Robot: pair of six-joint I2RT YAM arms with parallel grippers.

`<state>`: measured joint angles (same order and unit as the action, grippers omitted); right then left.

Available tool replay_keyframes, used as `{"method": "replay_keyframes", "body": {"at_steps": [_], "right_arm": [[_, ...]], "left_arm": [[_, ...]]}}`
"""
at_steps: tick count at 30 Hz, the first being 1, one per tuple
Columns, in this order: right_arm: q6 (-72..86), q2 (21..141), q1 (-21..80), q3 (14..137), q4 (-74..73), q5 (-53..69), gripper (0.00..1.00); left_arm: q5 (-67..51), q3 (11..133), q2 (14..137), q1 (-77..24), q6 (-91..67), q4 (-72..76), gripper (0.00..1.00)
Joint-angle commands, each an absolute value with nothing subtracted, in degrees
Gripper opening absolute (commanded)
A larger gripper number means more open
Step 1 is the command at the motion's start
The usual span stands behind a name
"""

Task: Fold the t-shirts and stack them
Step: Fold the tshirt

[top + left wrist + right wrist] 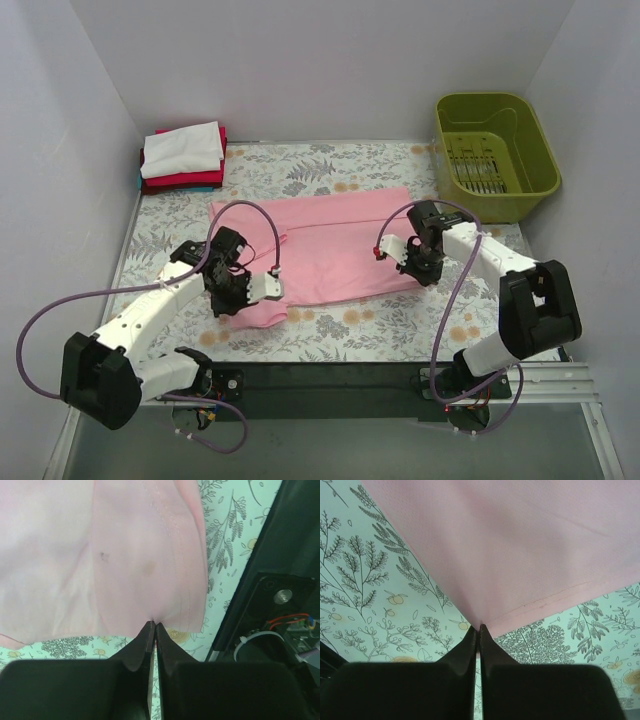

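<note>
two grippers, both with jaws pressed fully together on the same cloth. the left gripper (152,628) pinches the lower edge of the light pink t-shirt (335,245) at the bottom middle of its wrist view, and the fabric puckers where the tips bite. the right gripper (479,629) is clamped the same way on a stitched edge of the pink cloth, low in the middle of its own view.

in the top view the shirt lies spread across the centre of the floral table cloth (400,325). bare cloth shows below it toward the arm bases and above it toward the back wall. a green basket (495,150) sits at the upper right, near the shirt's right end. a stack of folded shirts (183,155), white over red over teal, sits at the upper left, apart from the pink one.

the shirt's long axis runs left to right, its left end slightly lower in the frame. i cannot tell which end holds the collar.
</note>
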<state>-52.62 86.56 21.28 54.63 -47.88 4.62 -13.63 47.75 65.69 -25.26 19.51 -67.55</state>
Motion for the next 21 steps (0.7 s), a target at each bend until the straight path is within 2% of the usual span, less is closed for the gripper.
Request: {"method": "replay_keyframes", "body": {"at_steps": [1,11,21], "right_arm": [[-55.81,85.34,19.52,55.46,-51.68,4.48,0.01],[-57.57,95.35,15.38,64.50,-52.65,6.68,0.01],[-58.71,103.35,12.84,74.09,-55.02,8.26,0.01]], "left_arm": [[-15.20,51.92,67.13,-23.82,19.60,-71.37,0.00],[-16.87,66.96,84.70,-15.57,22.76,-67.06,0.00],[-16.26,78.13,98.16,-13.10,25.75,-64.95,0.00]]}}
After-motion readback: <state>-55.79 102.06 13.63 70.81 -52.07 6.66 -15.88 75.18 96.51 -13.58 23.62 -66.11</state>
